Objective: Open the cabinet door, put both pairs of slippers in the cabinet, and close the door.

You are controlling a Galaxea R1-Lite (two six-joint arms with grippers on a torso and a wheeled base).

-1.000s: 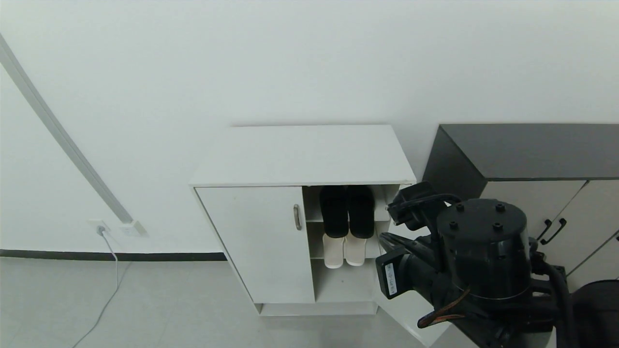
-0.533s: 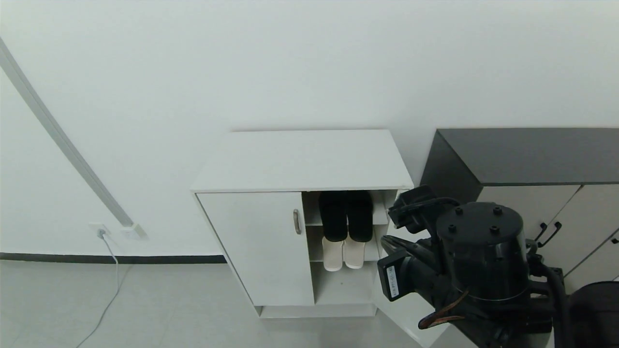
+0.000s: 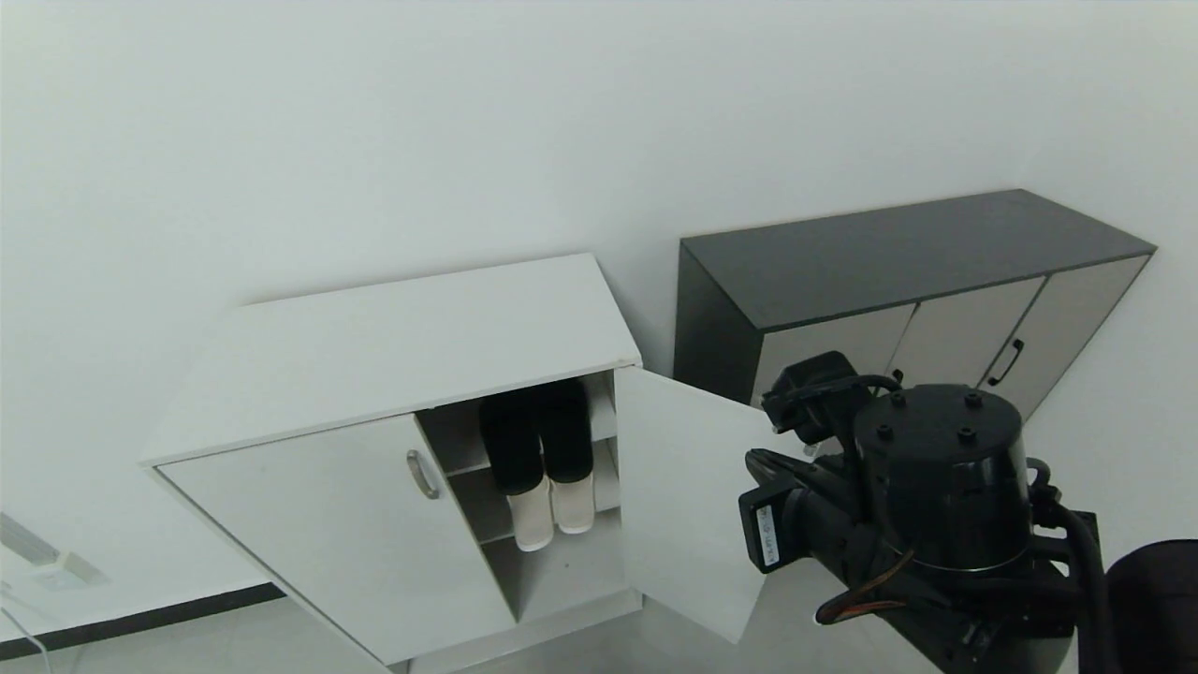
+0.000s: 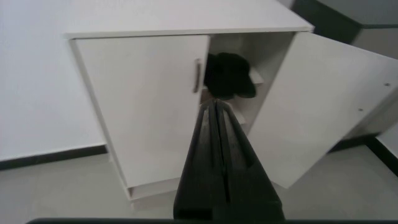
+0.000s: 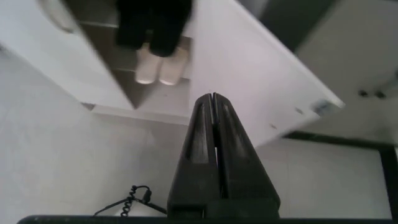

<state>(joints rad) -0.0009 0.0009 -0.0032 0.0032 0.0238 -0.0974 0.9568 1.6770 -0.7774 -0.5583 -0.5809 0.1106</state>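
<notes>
Cabinets: 2. The white cabinet (image 3: 412, 346) sits centre-left in the head view. The dark cabinet (image 3: 898, 253) stands at upper right, just beside it against the wall (image 3: 374, 140).
Cabinet doors: 2. The shut door (image 3: 346, 534) is at lower left and carries one curved metal handle (image 3: 422, 474) near its inner edge. The open door (image 3: 688, 510) is at centre, swung outward, with its plain inner face in view.
Slipper pairs: 2, four slippers in all, both inside the cabinet behind the open door.
Black pair (image 3: 536, 435): on the upper shelf, side by side and touching. The near ends hang past the shelf edge.
White pair (image 3: 552, 510): on the shelf below, directly under the black pair, side by side. The near ends reach past the shelf edge, and their upper part is hidden by the black pair.
Bottom compartment: lies below the white pair.
Dark cabinet: dark top and side, with three pale front panels. One dark handle shows on the rightmost panel.
Grippers: 2.
Left gripper (image 4: 215, 103): jaws pressed together with nothing between them. It is pointed at the cabinet front, in line with the black pair and clear of the cabinet.
Right gripper (image 5: 213, 96): jaws pressed together and holding nothing. It is to the right of the open compartment, close to the open door; contact cannot be told.
</notes>
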